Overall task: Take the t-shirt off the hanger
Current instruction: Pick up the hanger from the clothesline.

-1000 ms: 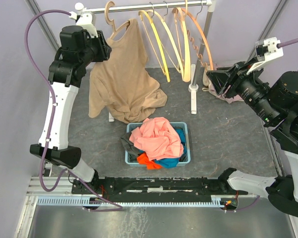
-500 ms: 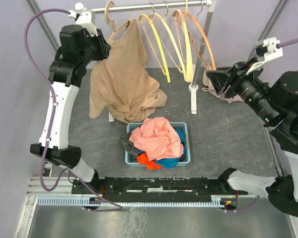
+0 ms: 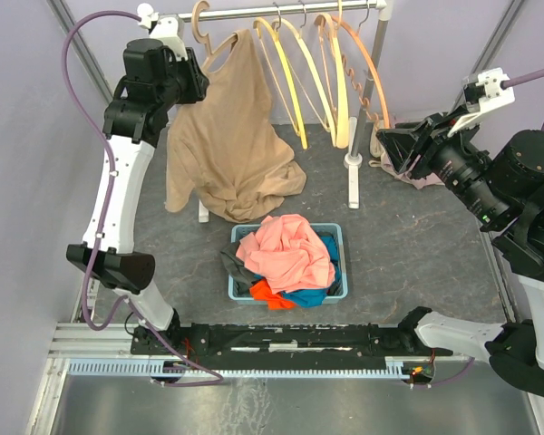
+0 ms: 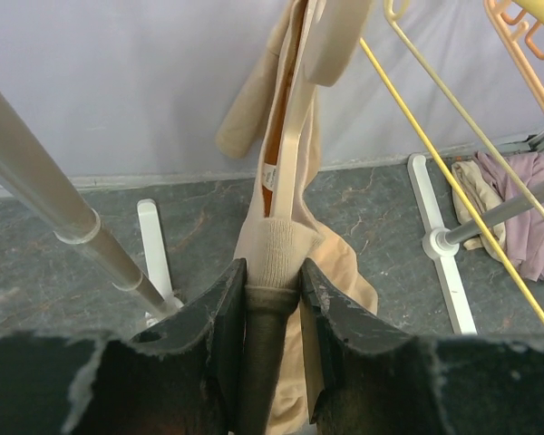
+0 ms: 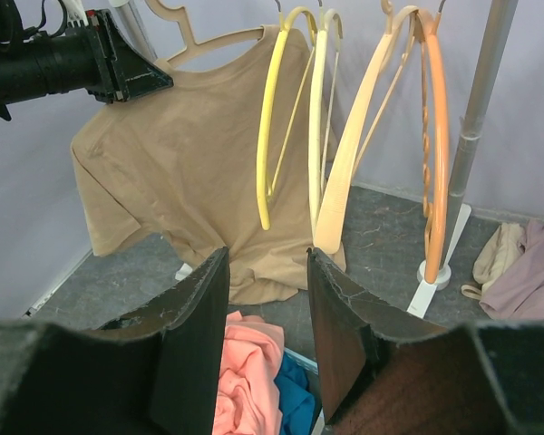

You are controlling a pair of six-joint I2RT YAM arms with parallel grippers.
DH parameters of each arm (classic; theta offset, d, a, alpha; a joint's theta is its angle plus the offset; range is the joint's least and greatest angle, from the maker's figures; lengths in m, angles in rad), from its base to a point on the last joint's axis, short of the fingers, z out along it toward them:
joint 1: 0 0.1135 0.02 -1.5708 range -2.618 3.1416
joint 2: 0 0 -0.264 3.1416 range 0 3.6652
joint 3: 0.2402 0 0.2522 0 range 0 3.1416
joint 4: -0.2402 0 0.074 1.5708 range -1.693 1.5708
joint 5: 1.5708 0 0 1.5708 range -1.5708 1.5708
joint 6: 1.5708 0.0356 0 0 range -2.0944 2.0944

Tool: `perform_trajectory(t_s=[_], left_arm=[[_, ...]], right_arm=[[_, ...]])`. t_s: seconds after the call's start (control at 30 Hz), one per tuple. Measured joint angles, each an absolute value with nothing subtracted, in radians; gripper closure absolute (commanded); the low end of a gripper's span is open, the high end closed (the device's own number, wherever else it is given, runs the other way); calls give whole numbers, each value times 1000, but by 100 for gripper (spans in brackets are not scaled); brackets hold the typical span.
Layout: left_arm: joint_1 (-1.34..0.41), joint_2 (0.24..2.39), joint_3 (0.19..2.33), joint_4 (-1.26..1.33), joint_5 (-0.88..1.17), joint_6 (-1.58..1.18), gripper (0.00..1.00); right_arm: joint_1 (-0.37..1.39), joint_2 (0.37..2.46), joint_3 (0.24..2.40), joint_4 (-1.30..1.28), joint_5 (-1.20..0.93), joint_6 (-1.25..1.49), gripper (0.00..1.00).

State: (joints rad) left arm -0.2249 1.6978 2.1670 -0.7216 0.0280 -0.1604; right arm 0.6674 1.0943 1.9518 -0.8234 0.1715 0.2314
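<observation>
A tan t-shirt (image 3: 227, 136) hangs from a beige hanger (image 3: 202, 27) at the left end of the rack, its hem bunched on the floor. My left gripper (image 3: 198, 86) is high at the shirt's left shoulder. In the left wrist view the gripper (image 4: 272, 272) is part open around the shoulder of the t-shirt (image 4: 272, 237), just below the hanger (image 4: 295, 118). My right gripper (image 3: 385, 145) is open and empty, far right of the rack. In the right wrist view it (image 5: 267, 258) faces the t-shirt (image 5: 181, 154) and hanger (image 5: 208, 45) from a distance.
The rack rail (image 3: 281, 11) also carries several empty hangers, yellow (image 3: 286, 82) and orange (image 3: 363, 63). The rack post (image 3: 367, 91) stands at the right. A blue basket (image 3: 337, 237) of clothes sits on the floor in front. Loose garments (image 3: 417, 177) lie by the post.
My left arm has moved slightly right toward the rack, its gripper still around the shirt's shoulder. The shirt's left side has shifted with it. The right arm has not moved.
</observation>
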Motion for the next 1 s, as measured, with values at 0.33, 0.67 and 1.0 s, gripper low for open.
perform_trajectory(t_s=[0.33, 0.67, 1.0], left_arm=[[-225, 1733, 2218, -714, 37, -161, 91], [-225, 1728, 2215, -704, 52, -161, 97], [-225, 1597, 2158, -670, 66, -161, 97]], right_arm=[[667, 1104, 1952, -823, 185, 221, 53], [667, 1114, 1948, -810, 184, 220, 53], [667, 1114, 1933, -795, 172, 220, 53]])
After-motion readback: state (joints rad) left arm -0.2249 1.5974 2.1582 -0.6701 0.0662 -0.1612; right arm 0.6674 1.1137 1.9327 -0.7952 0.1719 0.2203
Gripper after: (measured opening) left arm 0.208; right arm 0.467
